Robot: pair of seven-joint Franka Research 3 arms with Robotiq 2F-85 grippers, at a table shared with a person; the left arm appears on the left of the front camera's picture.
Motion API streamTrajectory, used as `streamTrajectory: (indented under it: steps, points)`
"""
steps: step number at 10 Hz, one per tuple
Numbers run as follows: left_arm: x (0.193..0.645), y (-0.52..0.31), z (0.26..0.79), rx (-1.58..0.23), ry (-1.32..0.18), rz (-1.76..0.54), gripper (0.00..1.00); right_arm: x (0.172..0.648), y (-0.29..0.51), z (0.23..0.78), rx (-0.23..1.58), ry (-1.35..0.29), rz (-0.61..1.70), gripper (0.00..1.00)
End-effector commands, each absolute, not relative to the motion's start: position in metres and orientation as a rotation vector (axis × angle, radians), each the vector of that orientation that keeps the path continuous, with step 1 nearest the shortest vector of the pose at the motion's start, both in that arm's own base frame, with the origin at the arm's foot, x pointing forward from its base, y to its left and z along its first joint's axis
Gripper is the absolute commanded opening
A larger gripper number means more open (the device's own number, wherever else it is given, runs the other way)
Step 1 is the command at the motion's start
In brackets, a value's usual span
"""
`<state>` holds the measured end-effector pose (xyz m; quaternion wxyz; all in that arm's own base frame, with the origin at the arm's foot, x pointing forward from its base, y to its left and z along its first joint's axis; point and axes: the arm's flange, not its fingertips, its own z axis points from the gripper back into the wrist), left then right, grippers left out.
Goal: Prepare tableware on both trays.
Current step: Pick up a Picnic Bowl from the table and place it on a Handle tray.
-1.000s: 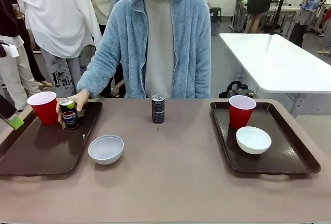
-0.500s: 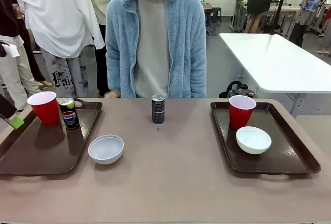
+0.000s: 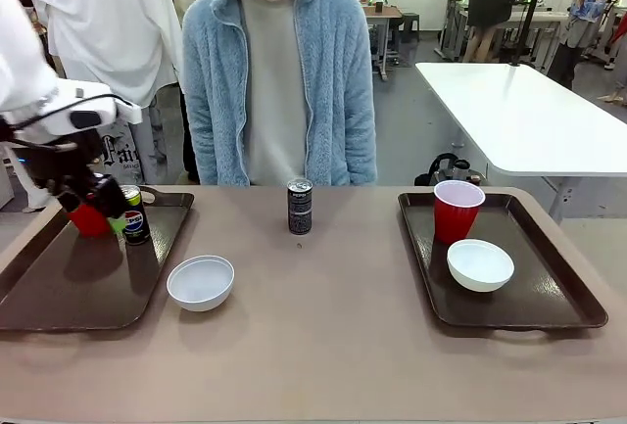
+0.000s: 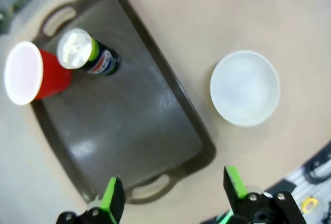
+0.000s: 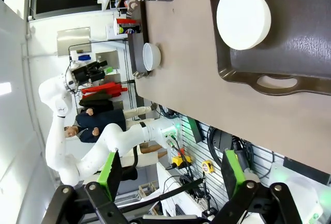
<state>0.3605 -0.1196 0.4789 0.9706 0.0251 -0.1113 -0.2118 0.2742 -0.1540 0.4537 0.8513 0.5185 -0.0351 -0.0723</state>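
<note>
On the left tray (image 3: 59, 287): red cup (image 3: 88, 223) and can (image 3: 134, 214), the person (image 3: 279, 81) having stood back. We logged the left gripper (image 4: 173, 195) newly arrived overhead, jaws wide, empty; right gripper (image 5: 168, 175) also wide, empty; bowl (image 3: 201, 282) outstanding beside the tray.

White left arm (image 3: 24, 67) carries a black gripper (image 4: 171, 180) with green pads (image 4: 111, 199).

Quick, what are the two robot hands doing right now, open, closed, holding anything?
Left hand: open, holding nothing.
Right hand: open, holding nothing.
</note>
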Motion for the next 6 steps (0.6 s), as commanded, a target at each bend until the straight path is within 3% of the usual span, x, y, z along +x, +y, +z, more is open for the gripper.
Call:
streamTrajectory:
  steps: [1,4,6]
  points:
    - [0.383,-0.141,0.461,0.040,-0.190,-0.288,1.00,0.274,-0.153,0.455,1.117,-0.087,-0.145,1.00]
    - [0.393,-0.166,0.429,0.014,-0.244,-0.248,1.00,0.274,-0.153,0.455,1.117,-0.087,-0.145,1.00]
    - [0.395,-0.172,0.418,-0.072,-0.164,-0.340,1.00,0.274,-0.153,0.455,1.117,-0.087,-0.145,1.00]
